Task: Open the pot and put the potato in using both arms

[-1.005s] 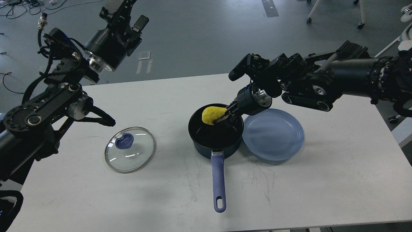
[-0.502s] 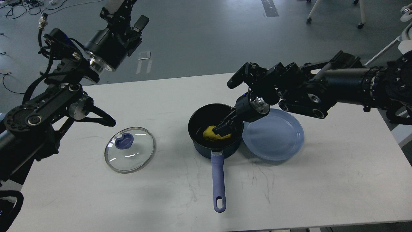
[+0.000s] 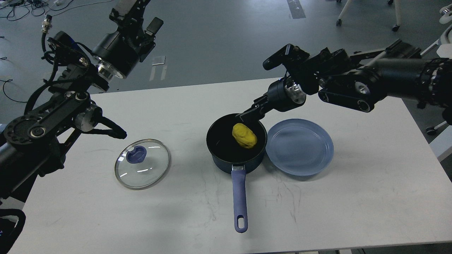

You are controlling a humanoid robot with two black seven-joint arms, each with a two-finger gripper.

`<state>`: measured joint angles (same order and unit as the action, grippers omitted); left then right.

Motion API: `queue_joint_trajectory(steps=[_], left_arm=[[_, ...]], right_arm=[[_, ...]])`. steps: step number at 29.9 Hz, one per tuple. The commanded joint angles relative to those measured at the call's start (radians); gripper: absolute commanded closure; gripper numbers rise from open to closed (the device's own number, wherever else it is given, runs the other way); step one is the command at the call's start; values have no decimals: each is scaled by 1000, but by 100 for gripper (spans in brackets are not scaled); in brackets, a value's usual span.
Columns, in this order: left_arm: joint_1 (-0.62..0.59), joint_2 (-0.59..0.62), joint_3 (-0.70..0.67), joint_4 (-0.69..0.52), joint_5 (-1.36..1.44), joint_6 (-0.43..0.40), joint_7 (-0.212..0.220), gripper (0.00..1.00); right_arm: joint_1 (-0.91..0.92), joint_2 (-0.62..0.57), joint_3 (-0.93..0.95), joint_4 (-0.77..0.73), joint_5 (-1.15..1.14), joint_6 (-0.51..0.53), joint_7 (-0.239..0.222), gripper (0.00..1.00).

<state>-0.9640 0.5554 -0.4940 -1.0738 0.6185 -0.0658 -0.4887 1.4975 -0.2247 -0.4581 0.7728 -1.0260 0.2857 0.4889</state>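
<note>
**Potato in pot, lid off to the side**

Grey floor w/ cables and chair legs lies behind a white tabletop [image 3: 353, 197], scuffed w/ faint dark marks.

Head view: dark blue pot [image 3: 236, 161] stands near centre of tabletop, open, its blue handle [image 3: 239, 197] pointing toward the near edge. Yellow potato [image 3: 244, 135] lies inside, on the pot's black bottom, toward the right-rear wall, nothing gripping it. Glass lid [image 3: 142, 164] w/ blue knob [image 3: 136, 154] lies flat on the tabletop, well apart from the pot on its left side. Blue plate [image 3: 300, 146], bare, sits just beside the pot on the right; rims look touching or nearly so, can't tell which.

Right arm comes in from the right; its right pincer [image 3: 249, 113] hangs over the pot's rear rim, just above the potato and apart from it. Fingers seen dark, grasping nothing; released or clenched — can't tell.

Left arm comes in from the left, raised high. Left pincer [image 3: 136, 12] is up by the top edge, over the floor beyond the tabletop, partly cut off; can't tell its state.
</note>
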Motion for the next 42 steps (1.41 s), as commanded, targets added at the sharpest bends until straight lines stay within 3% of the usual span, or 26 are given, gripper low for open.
queue_joint_trajectory(steps=[1, 7, 16, 19, 21, 25, 30, 42], left_arm=[[16, -8, -18, 0, -14, 0, 0, 2], [45, -32, -34, 2, -52, 12, 0, 2], [186, -114, -189, 18, -102, 31, 0, 2], [241, -137, -216, 20, -100, 21, 38, 2], [278, -152, -221, 37, -100, 6, 87, 2], [312, -164, -221, 57, -99, -29, 96, 2], [344, -179, -235, 72, -100, -69, 98, 2], [381, -199, -270, 71, -100, -114, 98, 2]], right_arm=[[-17, -115, 120, 8, 108, -3, 0, 4], [-175, -231, 347, 16, 312, -8, 0, 4], [-508, -257, 762, 13, 682, -6, 0, 4], [-611, -251, 867, 7, 767, -5, 0, 4], [-698, -245, 939, 3, 828, 6, 0, 4], [-769, -245, 989, 3, 844, 41, 0, 4], [-850, -260, 1012, 3, 844, 157, 0, 0], [-869, -266, 1010, 6, 844, 136, 0, 0]])
